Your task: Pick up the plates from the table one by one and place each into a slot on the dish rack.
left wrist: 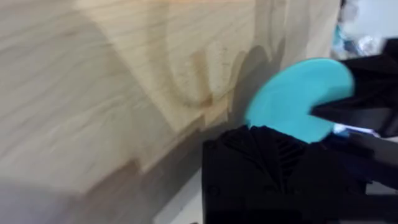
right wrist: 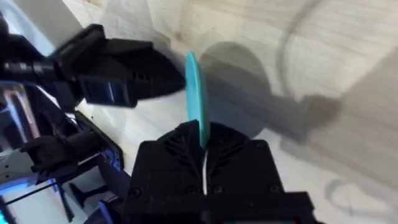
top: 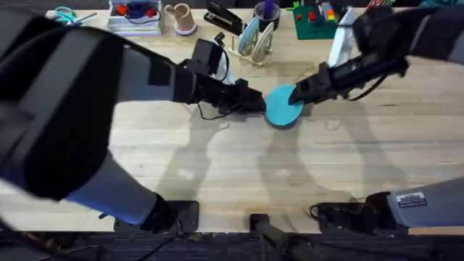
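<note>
A turquoise plate point(top: 281, 109) hangs tilted just above the middle of the pale wooden table point(top: 217, 159). My right gripper point(top: 299, 94) comes in from the right and is shut on the plate's right rim. In the right wrist view the plate point(right wrist: 194, 93) stands edge-on between my right gripper point(right wrist: 202, 134) fingers. My left gripper point(top: 254, 103) reaches across from the left, its tip at the plate's left edge. In the left wrist view the plate point(left wrist: 292, 99) rises behind my left gripper point(left wrist: 273, 140). The dish rack point(top: 255, 43) stands at the back centre with plates upright in its slots.
Along the table's far edge stand a white basket point(top: 134, 14), a tan mug point(top: 181, 18), a black stapler point(top: 221, 18) and a green baseplate with bricks point(top: 315, 22). Scissors point(top: 65, 14) lie at the back left.
</note>
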